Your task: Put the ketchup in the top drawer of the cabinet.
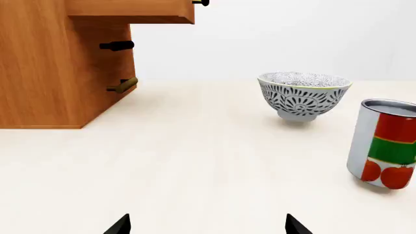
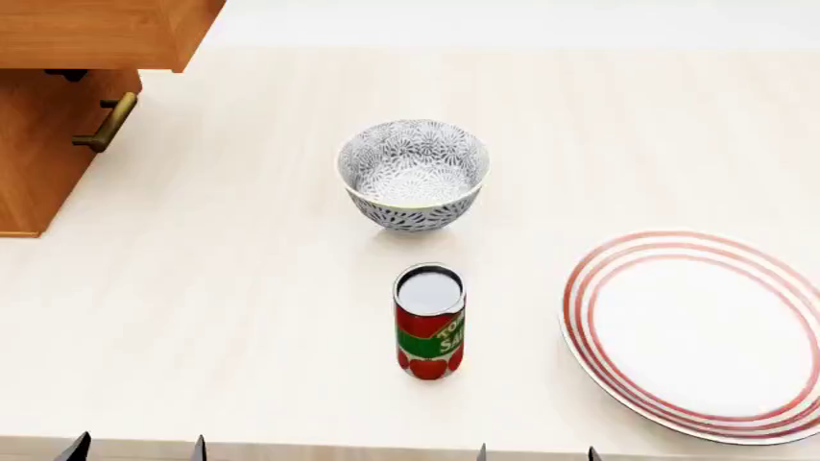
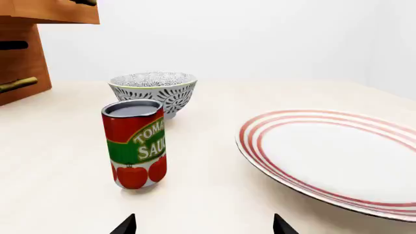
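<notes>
We are seeing the ketchup (image 3: 134, 144) standing upright on the table (image 3: 58, 161), at about ten o'clock from our right claw (image 3: 204, 225), whose two dark fingertips are spread apart with nothing between them. The bowl (image 3: 154, 91) is sitting just behind the can, at twelve o'clock from it. A red-ringed plate (image 3: 338, 156) is lying at three o'clock from the can. The cabinet (image 3: 23, 58) is standing at ten o'clock, with the top drawer (image 3: 55, 10) jutting out.

table (image 2: 230, 317): pale cream wood grain, matte, fills the foreground
wall (image 3: 260, 39): plain white, bare
light: soft, even, faint shadows
</notes>
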